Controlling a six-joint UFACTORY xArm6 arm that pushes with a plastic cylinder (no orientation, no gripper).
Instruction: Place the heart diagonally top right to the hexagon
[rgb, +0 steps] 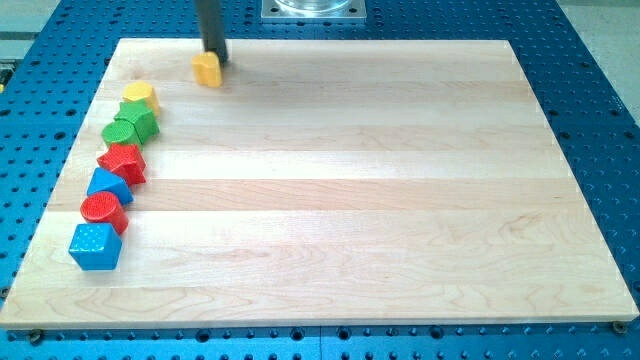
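1. The wooden counter (330, 200) fills most of the view, and a blue perforated base (600, 120) surrounds it. A crooked line of blocks runs along the counter's left side. I place everything against the yellow hexagon (138, 95), which is the farthest block in that line.
2. Nearest the view's bottom is the blue cube (95, 246). It is the block farthest below the yellow hexagon and sits a little to its left.
3. The red cylinder (103, 209) comes next, touching the cube's upper edge, still well below the hexagon.
4. A blue block (108, 184), wedge-like though its shape is hard to make out, lies against the cylinder on the hexagon's side.
5. A red block (122, 161) with a jagged outline sits about halfway along the line, below the hexagon.
6. Two green blocks press together just below the hexagon. The lower green block (120, 133) is on the left and the upper green block (141, 121) touches the hexagon's lower edge.
7. The yellow heart (207, 70) stands apart from the line, up and to the right of the hexagon, near the counter's far edge. Bare wood shows between the two.
8. My tip (216, 60) is at the heart's upper right side, touching it or very nearly so. It is farther from the hexagon than the heart is.
9. The arm ends in this dark rod rather than jaws, so there is no opening or closing to tell.
10. A metal plate (314, 8) sits beyond the counter's far edge, far to the hexagon's upper right.
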